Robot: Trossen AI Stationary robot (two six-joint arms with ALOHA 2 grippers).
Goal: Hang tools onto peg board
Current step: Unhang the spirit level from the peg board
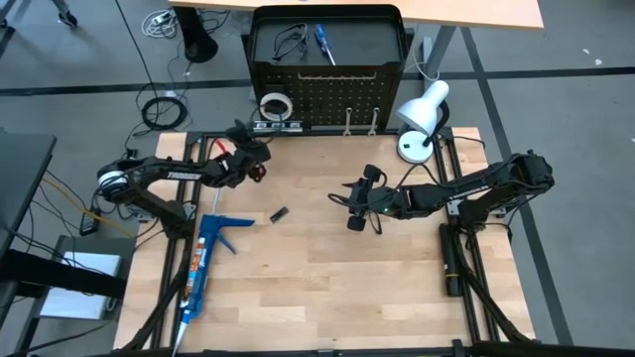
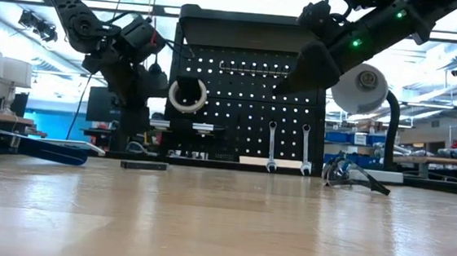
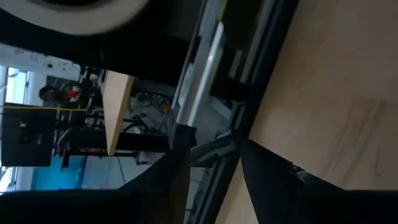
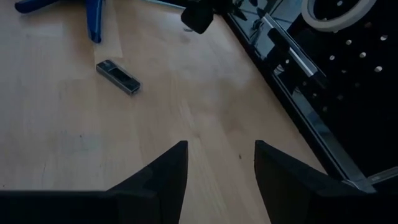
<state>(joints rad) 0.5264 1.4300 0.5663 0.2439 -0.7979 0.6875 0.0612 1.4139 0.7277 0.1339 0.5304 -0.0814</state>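
The peg board [image 1: 327, 94] stands upright at the table's far edge. On its left part a white tape ring [image 2: 188, 95] hangs from a peg, and two silver wrenches [image 2: 271, 146] [image 2: 306, 149] hang lower right. A black wire loop [image 1: 288, 42] and a blue-handled screwdriver [image 1: 323, 45] lie in the tray behind the board. A small black strip [image 1: 280, 214] lies flat on the table, also in the right wrist view [image 4: 118, 77]. My left gripper [image 1: 256, 164] hovers open and empty just near-left of the tape ring [image 3: 81, 15]. My right gripper [image 1: 352, 203] hangs open over the table's middle, empty [image 4: 221, 168].
A blue caulking gun [image 1: 203, 260] lies along the table's left side. A white desk lamp [image 1: 422, 119] stands at the far right beside the board. Bare wood [image 1: 327, 288] stretches across the near half.
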